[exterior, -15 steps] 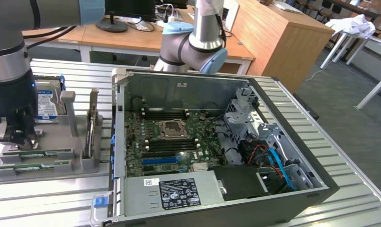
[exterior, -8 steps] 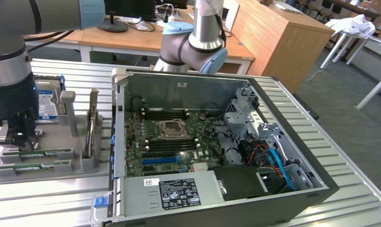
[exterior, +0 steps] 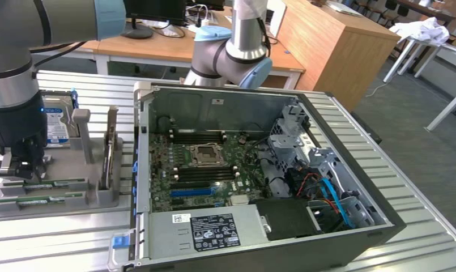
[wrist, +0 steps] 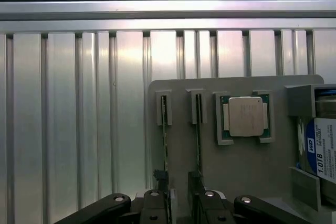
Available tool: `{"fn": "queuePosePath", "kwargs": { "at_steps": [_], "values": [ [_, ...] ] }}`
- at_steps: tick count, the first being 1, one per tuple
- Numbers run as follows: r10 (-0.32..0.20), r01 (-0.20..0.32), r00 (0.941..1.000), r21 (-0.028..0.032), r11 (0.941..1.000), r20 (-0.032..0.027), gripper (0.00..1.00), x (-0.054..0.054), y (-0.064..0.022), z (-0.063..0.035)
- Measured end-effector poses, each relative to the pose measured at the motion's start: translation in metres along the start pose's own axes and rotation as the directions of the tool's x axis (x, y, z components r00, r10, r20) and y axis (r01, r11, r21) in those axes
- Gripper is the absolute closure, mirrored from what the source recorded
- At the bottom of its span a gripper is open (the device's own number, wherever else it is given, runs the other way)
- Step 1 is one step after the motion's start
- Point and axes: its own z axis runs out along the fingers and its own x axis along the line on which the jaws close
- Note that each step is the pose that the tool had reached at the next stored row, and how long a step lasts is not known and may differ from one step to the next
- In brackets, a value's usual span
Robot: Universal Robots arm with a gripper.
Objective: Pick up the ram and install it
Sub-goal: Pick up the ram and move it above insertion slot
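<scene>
Claw point(exterior: 20, 168) hangs low over the grey holder point(exterior: 99, 195) at the exterior view's left end of the slatted tabletop point(exterior: 62, 238).

Claw state – fingers parted to a narrow gap, nothing between them in the wrist view point(wrist: 178, 182).

RAM: two sticks sit edge-up in parallel slots of the holder, first stick point(wrist: 165, 129) and second stick point(wrist: 198, 129). Each runs toward one fingertip, so the sticks line up roughly with the fingers and not with the gap. Contact cannot be told. In the exterior view both sticks point(exterior: 42, 191) lie just beneath the claw.

Also on the holder – a loose CPU point(wrist: 245, 116) beside the second stick, and a hard drive point(wrist: 321, 153) beyond it.

Open computer case point(exterior: 220, 107) lies just beside the holder, toward the exterior view's right; motherboard point(exterior: 190, 170) exposed, CPU socket point(exterior: 209, 154) at its middle. Well apart from the claw.
</scene>
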Motion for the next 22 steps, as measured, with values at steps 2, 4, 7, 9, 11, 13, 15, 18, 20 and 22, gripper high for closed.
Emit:
{"fn": "queuePosePath", "kwargs": {
  "at_steps": [2, 4, 7, 9, 11, 13, 15, 18, 20, 22],
  "values": [
    [0.0, 0.0, 1.0, -0.0001, 1.0, 0.0, 0.7, 0.0, 0.0, 0.0],
    [0.0, 0.0, 1.0, 0.0003, 1.0, 0.0003, 0.7, 0.0, 0.0, 0.0006],
    [0.0, 0.0, 1.0, 0.0002, 1.0, 0.0002, 0.7, 0.0001, -0.0001, 0.0025],
    [0.0, 0.0, 1.0, 0.0002, 1.0, 0.0002, 0.7, 0.0001, -0.0002, 0.0041],
    [0.0, 0.0, 1.0, 0.0002, 1.0, 0.0002, 0.7, 0.0002, -0.0003, 0.0058],
    [0.0, 0.0, 1.0, 0.0003, 1.0, 0.0003, 0.7, 0.0002, -0.0003, 0.0077],
    [0.0, 0.0, 1.0, 0.0001, 1.0, 0.0001, 0.7, 0.0003, -0.0004, 0.0084],
    [0.0, 0.0, 1.0, 0.0001, 1.0, 0.0001, 0.7, 0.0004, -0.0004, 0.0085],
    [0.0, 0.0, 1.0, 0.0004, 1.0, 0.0003, 0.7, 0.0015, -0.0006, 0.0086],
    [0.0, 0.0, 1.0, 0.0001, 1.0, 0.0001, 0.7, 0.0027, -0.0005, 0.0085]
  ]
}}
